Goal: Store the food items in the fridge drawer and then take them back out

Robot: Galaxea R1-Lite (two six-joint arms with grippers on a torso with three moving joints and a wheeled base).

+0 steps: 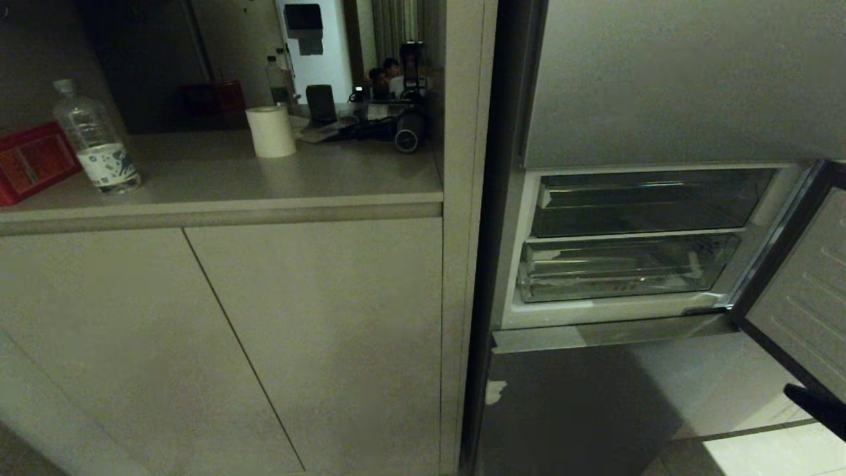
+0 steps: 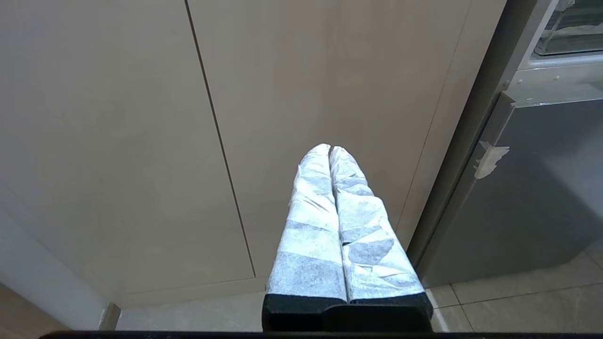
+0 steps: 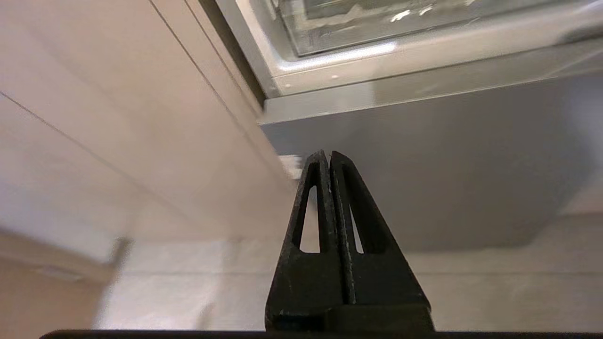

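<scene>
Fridge drawer (image 1: pixel 621 271) sits pushed in, lower of the two in the open fridge compartment, clear plastic with white tape scraps on its front; the darker smoky drawer (image 1: pixel 644 201) is right above it. Fridge door (image 1: pixel 803 291) swung open to the right. No food items visible anywhere, can't tell if any are inside the drawer. Right gripper (image 3: pixel 328 155) low in front of the grey lower fridge panel (image 3: pixel 424 160), black fingers clenched together, empty; only a dark tip shows at the head view's bottom right edge. Left gripper (image 2: pixel 330 148) parked low facing the beige cabinet doors (image 2: pixel 118 141), white-wrapped fingers pressed together, holding nothing. On the counter (image 1: pixel 218 178): water bottle (image 1: pixel 96 139), red box (image 1: pixel 30 162), paper roll (image 1: pixel 271 131)
</scene>
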